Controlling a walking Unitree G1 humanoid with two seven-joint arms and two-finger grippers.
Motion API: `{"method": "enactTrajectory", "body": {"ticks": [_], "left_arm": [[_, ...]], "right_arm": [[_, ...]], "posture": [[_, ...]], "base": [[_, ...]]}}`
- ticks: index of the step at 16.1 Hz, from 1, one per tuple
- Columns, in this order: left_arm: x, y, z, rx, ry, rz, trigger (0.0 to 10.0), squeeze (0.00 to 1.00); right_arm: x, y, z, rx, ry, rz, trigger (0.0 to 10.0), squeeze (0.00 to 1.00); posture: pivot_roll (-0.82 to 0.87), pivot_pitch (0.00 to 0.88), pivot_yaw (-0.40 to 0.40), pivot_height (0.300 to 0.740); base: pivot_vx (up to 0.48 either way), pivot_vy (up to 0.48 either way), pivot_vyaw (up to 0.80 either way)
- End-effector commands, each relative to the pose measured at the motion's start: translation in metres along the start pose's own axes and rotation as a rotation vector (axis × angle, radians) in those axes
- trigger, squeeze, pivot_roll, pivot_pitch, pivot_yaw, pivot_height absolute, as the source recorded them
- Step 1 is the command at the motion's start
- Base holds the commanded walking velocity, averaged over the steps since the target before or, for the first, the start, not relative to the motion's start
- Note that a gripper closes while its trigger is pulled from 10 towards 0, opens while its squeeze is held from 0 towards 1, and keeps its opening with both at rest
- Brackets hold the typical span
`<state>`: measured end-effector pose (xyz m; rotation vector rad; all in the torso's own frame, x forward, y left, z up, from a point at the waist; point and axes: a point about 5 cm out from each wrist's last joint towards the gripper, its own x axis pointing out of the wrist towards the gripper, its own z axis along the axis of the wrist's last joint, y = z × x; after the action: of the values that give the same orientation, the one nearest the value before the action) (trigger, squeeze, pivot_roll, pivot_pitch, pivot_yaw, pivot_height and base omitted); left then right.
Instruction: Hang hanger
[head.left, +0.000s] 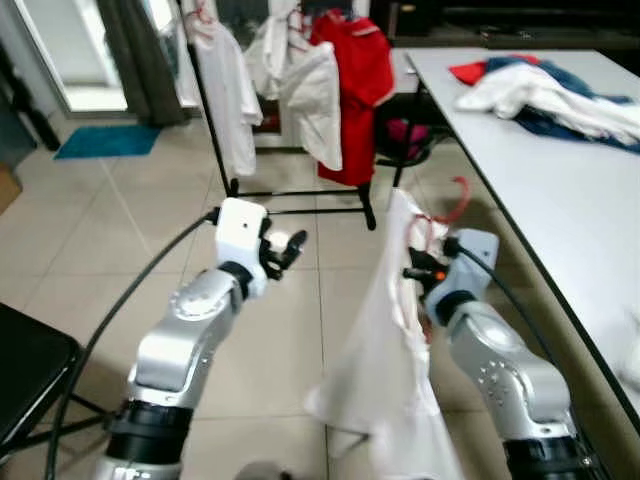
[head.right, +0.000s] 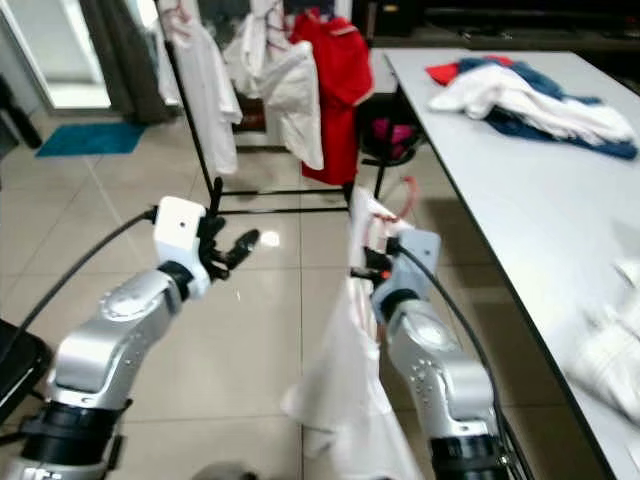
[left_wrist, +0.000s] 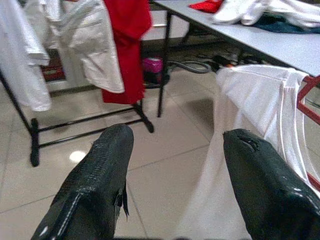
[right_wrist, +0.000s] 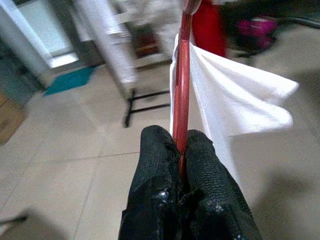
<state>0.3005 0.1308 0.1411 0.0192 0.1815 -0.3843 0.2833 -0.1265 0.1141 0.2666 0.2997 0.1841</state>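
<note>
My right gripper (right_wrist: 179, 150) is shut on a red hanger (right_wrist: 183, 75) that carries a white garment (head.left: 385, 350); the hanger's hook (head.left: 455, 195) sticks up beside the table edge. The garment drapes down in front of my right arm. My left gripper (head.left: 287, 248) is raised to the left of the garment, open and holding nothing; its fingers (left_wrist: 95, 185) frame mostly bare floor. Ahead stands a black clothes rack (head.left: 215, 130) with white shirts (head.left: 225, 90) and a red shirt (head.left: 352, 80) hanging on it.
A long white table (head.left: 560, 190) runs along my right, with a heap of clothes (head.left: 545, 95) at its far end. A black seat (head.left: 25, 370) sits at my lower left. A blue mat (head.left: 105, 140) lies on the tiled floor by the doorway.
</note>
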Motion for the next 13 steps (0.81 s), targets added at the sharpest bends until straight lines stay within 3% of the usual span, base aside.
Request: {"method": "enactTrajectory", "body": {"ticks": [1,3,4,5,6,8,10,13], "left_arm": [[-0.002,0.009,0.002,0.014,0.001,0.026,10.0,0.00],[-0.003,0.013,0.005,0.002,-0.009,0.015,10.0,0.00],[-0.005,0.012,0.010,-0.026,-0.045,-0.039,10.0,1.00],[-0.005,0.010,0.011,-0.023,-0.046,-0.071,10.0,1.00],[-0.007,0.001,0.010,0.010,-0.019,-0.198,10.0,1.00],[-0.010,-0.004,0.007,0.042,0.018,-0.289,10.0,1.00],[-0.009,0.001,0.007,0.059,0.025,-0.278,10.0,1.00],[-0.010,0.022,0.015,0.103,0.008,-0.237,10.0,1.00]], "right_arm": [[0.000,0.014,0.016,-0.064,-0.043,0.100,10.0,0.00],[0.001,0.013,0.024,-0.123,-0.053,0.134,10.0,0.00],[0.002,0.012,0.028,-0.165,-0.056,0.152,10.0,0.00],[0.002,0.011,0.030,-0.179,-0.055,0.160,10.0,0.00],[0.004,0.012,0.035,-0.200,-0.049,0.178,10.0,0.00],[0.004,0.015,0.039,-0.232,-0.039,0.218,10.0,0.00],[0.004,0.016,0.041,-0.241,-0.034,0.238,10.0,0.00],[0.001,0.013,0.046,-0.290,0.005,0.303,10.0,0.00]], "posture": [[-0.03,0.009,-0.005,0.740],[-0.03,0.009,-0.005,0.740],[-0.03,0.007,-0.009,0.740],[-0.03,0.006,-0.013,0.740],[-0.03,0.004,-0.014,0.740],[-0.03,0.004,-0.012,0.740],[-0.03,0.001,-0.009,0.740],[-0.03,0.000,-0.007,0.740]], "base": [[0.000,0.000,0.00],[0.000,0.000,0.00],[0.000,0.000,0.00],[0.000,0.000,0.00],[0.000,0.000,0.00],[0.000,0.000,0.00],[0.000,0.000,0.00],[0.000,0.000,0.00]]}}
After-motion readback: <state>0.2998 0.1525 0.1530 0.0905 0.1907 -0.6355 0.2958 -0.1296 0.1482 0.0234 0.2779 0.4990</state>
